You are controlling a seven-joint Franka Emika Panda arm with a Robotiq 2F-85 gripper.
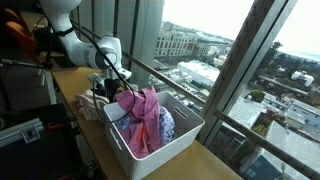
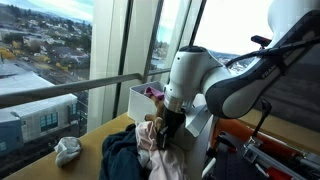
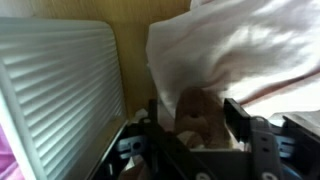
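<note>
The gripper (image 3: 195,118) hangs low over a pile of clothes (image 2: 130,155) on the table (image 1: 72,85), just beside the basket (image 1: 190,125). Its jaws stand apart, with something brown right between them; I cannot tell whether they touch it. In the wrist view the basket wall is on the left. Pink clothes (image 1: 140,115) fill the basket. A grey rag (image 2: 67,150) lies left of the pile.

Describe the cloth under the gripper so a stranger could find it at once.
On the wooden counter by the big window stands a white basket. Beside it lies a heap of clothes, with the gripper right above the pale cloth. It is whitish, unlike the dark blue garment next to it and the pink clothes in the basket.
</note>
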